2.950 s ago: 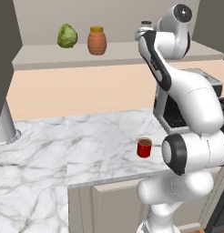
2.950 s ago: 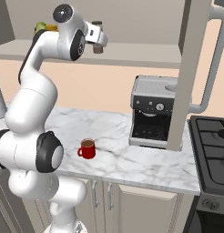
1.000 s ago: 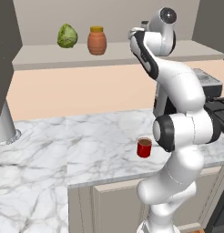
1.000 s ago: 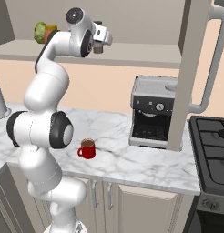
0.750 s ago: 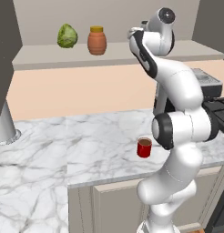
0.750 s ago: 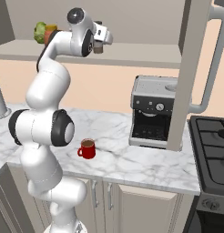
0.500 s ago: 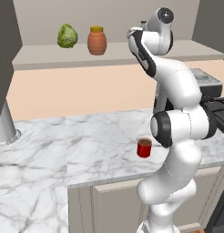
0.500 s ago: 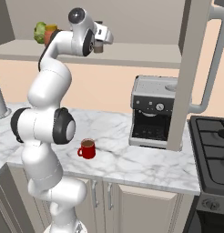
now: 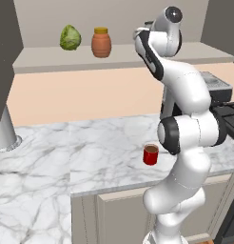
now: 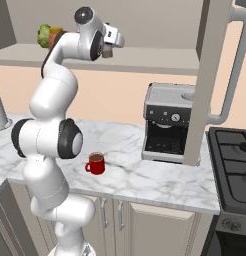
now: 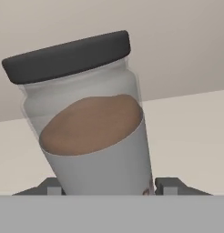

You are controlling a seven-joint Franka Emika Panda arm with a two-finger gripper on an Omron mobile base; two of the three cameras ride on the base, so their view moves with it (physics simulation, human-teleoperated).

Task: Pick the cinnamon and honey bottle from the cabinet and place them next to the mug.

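Counter (image 9: 90,152) of white marble spreads wide below me, and above it runs the cabinet (image 9: 114,56), a long pale shelf with a plain beige back. Coffee machine (image 10: 171,122) stands off to my right on the marble, next to the stove (image 10: 235,165). My arm is reaching high, up at shelf level. Over on the left end of the shelf sits the cabbage (image 9: 70,37), and just beside it the honey bottle (image 9: 101,43), upright, apart from my hand. Down on the counter the red mug (image 9: 151,154) stands alone near the front edge, close by my body. And right at my gripper (image 10: 108,50), the cinnamon (image 11: 93,136): it fills my hand view, tilted, dark cap up, brown powder showing through the clear top. My fingertips (image 11: 170,185) sit on either side of its lower body, pinching the cinnamon in front of the shelf's back wall.
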